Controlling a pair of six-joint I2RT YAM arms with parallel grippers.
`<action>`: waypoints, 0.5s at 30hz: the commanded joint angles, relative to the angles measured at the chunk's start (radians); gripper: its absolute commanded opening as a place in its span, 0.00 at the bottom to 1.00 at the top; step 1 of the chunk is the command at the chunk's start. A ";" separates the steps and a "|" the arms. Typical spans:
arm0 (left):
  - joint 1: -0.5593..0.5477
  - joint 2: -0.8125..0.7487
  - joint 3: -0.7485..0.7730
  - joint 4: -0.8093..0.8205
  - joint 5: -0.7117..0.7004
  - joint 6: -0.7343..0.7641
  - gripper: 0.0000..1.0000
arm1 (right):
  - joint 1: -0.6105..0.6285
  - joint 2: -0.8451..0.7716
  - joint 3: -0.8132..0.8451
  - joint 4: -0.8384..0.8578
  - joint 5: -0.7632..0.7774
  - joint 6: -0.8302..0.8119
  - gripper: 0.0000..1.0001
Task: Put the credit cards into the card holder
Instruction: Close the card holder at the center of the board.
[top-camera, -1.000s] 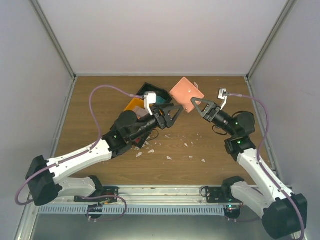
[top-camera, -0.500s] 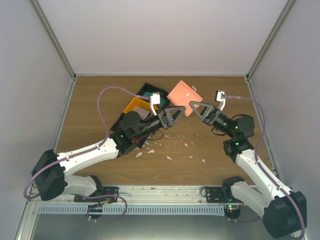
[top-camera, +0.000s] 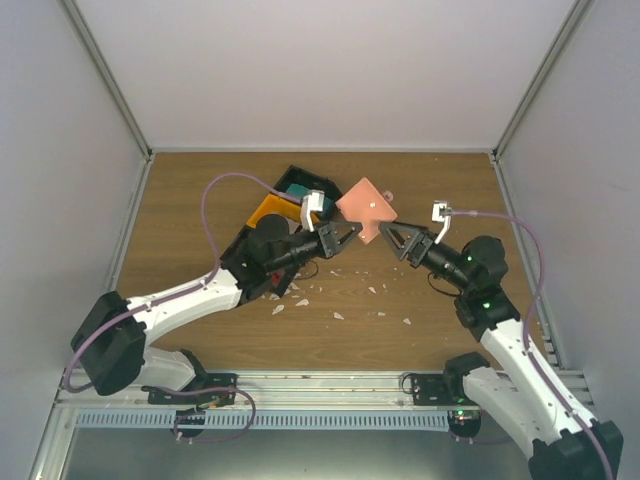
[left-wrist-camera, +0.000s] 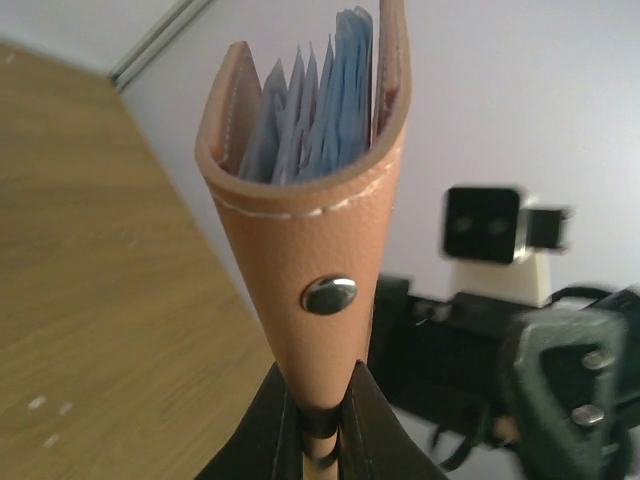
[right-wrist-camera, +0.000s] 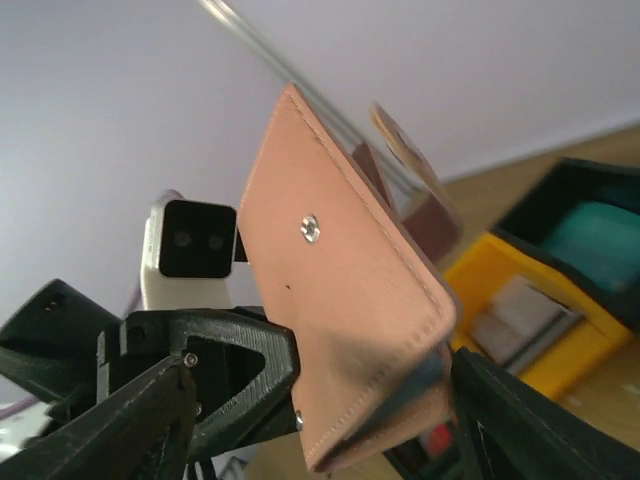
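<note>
L to R, top view: the black-and-orange tray (top-camera: 268, 210) sits at back-centre of the table (top-camera: 180, 230). In the right wrist cam it holds a teal item (right-wrist-camera: 600, 230) and pale flat pieces (right-wrist-camera: 520, 310), too blurred to name.

Just R of the tray, your left gripper (top-camera: 348, 234) is pinched on the bottom edge of the card holder (top-camera: 364, 203), which is up off the wood. Left wrist cam: holder upright, snap stud (left-wrist-camera: 329, 295) facing the lens, mouth up. Bluish leaves (left-wrist-camera: 320, 120) are inside; can't tell cards from pockets.

Your right gripper (top-camera: 388, 238) is spread wide, fingers (right-wrist-camera: 530, 420) either side of the holder's lower corner, apparently not touching. Paper scraps (top-camera: 338, 315) lie nearer you.
</note>
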 joint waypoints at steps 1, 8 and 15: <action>0.028 0.088 0.012 -0.198 0.171 0.114 0.00 | 0.003 -0.040 0.091 -0.487 0.194 -0.337 0.73; 0.028 0.343 0.157 -0.397 0.406 0.291 0.00 | 0.004 0.118 0.258 -0.946 0.477 -0.543 0.70; 0.032 0.522 0.229 -0.453 0.487 0.333 0.00 | 0.003 0.213 0.215 -0.994 0.489 -0.530 0.54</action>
